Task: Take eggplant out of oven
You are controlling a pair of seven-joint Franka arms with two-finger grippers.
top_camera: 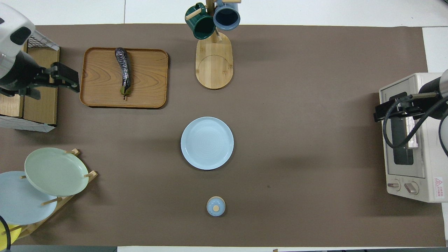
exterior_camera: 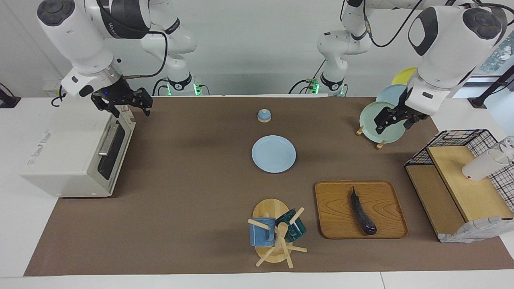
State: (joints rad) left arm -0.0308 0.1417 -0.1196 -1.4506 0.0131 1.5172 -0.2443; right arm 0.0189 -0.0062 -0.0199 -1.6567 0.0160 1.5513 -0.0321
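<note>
The dark purple eggplant (exterior_camera: 363,214) lies on a wooden tray (exterior_camera: 333,200), toward the left arm's end of the table; it also shows in the overhead view (top_camera: 124,70). The off-white oven (exterior_camera: 68,152) stands at the right arm's end with its dark glass door shut. My right gripper (exterior_camera: 131,112) is open and empty, up by the oven's top edge on the door side. My left gripper (exterior_camera: 393,126) is open and empty, raised by the wire basket.
A light blue plate (exterior_camera: 274,153) lies mid-table, with a small blue lidded pot (exterior_camera: 264,115) nearer to the robots. A mug tree (exterior_camera: 275,233) with two mugs stands beside the tray. A wire basket (exterior_camera: 461,172) holding a white cup sits at the left arm's end.
</note>
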